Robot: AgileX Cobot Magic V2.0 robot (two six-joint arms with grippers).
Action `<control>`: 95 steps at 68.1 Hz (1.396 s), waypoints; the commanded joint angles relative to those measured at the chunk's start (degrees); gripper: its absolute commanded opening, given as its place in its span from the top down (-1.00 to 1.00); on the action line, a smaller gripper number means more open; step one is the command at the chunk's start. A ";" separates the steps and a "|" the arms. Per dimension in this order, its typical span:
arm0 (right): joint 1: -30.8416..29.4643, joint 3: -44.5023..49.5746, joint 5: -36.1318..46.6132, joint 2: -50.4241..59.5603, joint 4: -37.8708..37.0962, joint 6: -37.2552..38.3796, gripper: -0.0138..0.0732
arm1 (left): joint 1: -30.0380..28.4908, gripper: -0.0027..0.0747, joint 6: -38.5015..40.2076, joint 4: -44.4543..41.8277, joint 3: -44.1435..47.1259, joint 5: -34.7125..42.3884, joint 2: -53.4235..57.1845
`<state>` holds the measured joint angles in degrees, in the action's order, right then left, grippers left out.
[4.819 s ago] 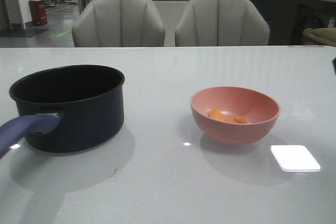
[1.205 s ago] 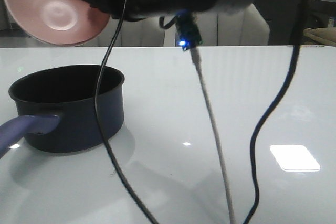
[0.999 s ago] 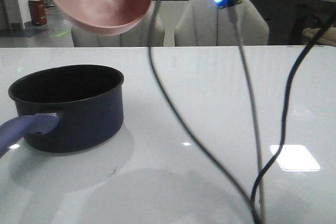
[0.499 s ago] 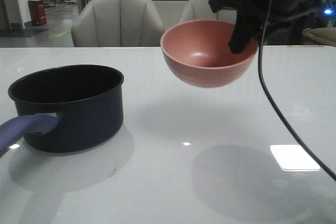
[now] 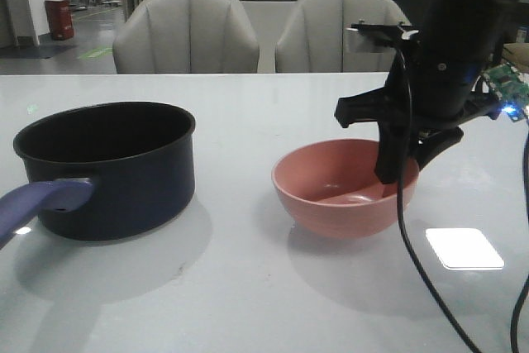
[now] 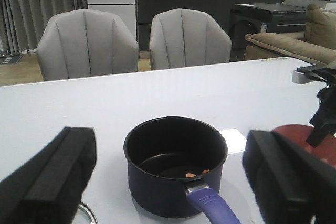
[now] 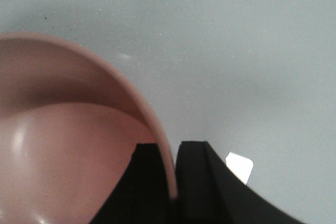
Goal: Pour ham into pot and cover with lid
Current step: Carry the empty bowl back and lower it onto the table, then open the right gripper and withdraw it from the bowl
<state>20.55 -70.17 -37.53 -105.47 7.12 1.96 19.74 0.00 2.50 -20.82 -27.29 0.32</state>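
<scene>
The dark navy pot point(image 5: 107, 167) stands at the table's left, its blue-purple handle point(image 5: 41, 200) pointing to the front. In the left wrist view the pot point(image 6: 157, 182) holds a few orange-pink ham chunks point(image 6: 191, 174) on its bottom. My left gripper point(image 6: 168, 182) is open wide and empty, set back from the pot on its handle side. My right gripper point(image 5: 397, 167) is shut on the right rim of the empty pink bowl point(image 5: 343, 192), which is upright at table level right of the pot. The rim sits between the fingers point(image 7: 191, 182). Only a thin silver arc of the lid point(image 6: 87, 215) shows.
Two grey chairs point(image 5: 186, 31) stand behind the table's far edge. A black cable point(image 5: 413, 262) hangs from the right arm down in front of the bowl. A bright light patch point(image 5: 464, 248) reflects on the table at the right.
The right gripper carried the bowl from high over the pot, tipped, rightward and down to table level, now upright. The ham is out of the bowl and in the pot.
</scene>
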 commanded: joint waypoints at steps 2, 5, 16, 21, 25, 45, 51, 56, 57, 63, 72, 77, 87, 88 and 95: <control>-0.38 -1.54 1.32 2.02 -1.53 -0.68 0.05 | 0.46 -0.63 0.00 0.57 -1.40 5.02 -0.36; -0.38 -1.54 1.04 1.88 -2.65 -0.68 -0.07 | 0.46 -0.63 0.00 0.57 -1.40 5.02 -0.36; -0.38 -1.65 -0.40 2.03 -6.80 -0.68 -0.48 | 0.46 -0.63 0.00 0.57 -1.40 5.02 -0.36; -0.38 -1.65 -0.27 2.77 -6.78 -0.68 -0.56 | 0.46 -0.63 0.00 0.57 -1.40 5.02 -0.36; -0.38 -1.65 0.36 4.00 -6.78 -0.68 -0.57 | 0.46 -0.63 0.00 0.57 -1.40 5.02 -0.36; -0.19 1.04 6.35 16.60 -6.55 -0.68 -0.57 | 0.46 -0.63 0.00 0.57 -1.40 5.02 -0.36; -0.07 4.44 10.70 21.88 -6.41 -0.68 -0.57 | 0.46 -0.63 0.00 0.57 -1.40 5.02 -0.36; -0.07 8.35 15.09 26.79 -5.45 -0.68 -0.57 | 0.46 -0.63 0.00 0.57 -1.40 5.02 -0.36; -0.07 8.72 15.46 27.24 -5.38 -0.68 -0.57 | 0.46 -0.63 0.00 0.57 -1.40 5.02 -0.36; -0.07 13.57 19.99 32.96 -5.15 -0.68 -0.57 | 0.46 -0.63 0.00 0.57 -1.40 5.02 -0.36; -0.07 20.72 25.59 41.55 -5.15 -0.68 -0.57 | 0.46 -0.63 0.00 0.57 -1.40 5.02 -0.36; -0.07 23.41 27.73 44.95 -5.15 -0.68 -0.57 | 0.46 -0.63 0.00 0.57 -1.40 5.02 -0.36; 0.00 31.45 32.36 55.65 -5.15 -0.68 -0.57 | 0.46 -0.63 0.00 0.57 -1.40 5.02 -0.36; 0.00 32.22 32.94 56.72 -5.15 -0.68 -0.57 | 0.46 -0.63 0.00 0.57 -1.40 5.02 -0.36; 0.00 37.50 35.27 63.97 -5.15 -0.68 -0.57 | 0.46 -0.63 0.00 0.57 -1.40 5.02 -0.36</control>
<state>20.55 -35.14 -9.42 -47.80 1.99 1.96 19.74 0.00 2.50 -20.82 -27.29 0.32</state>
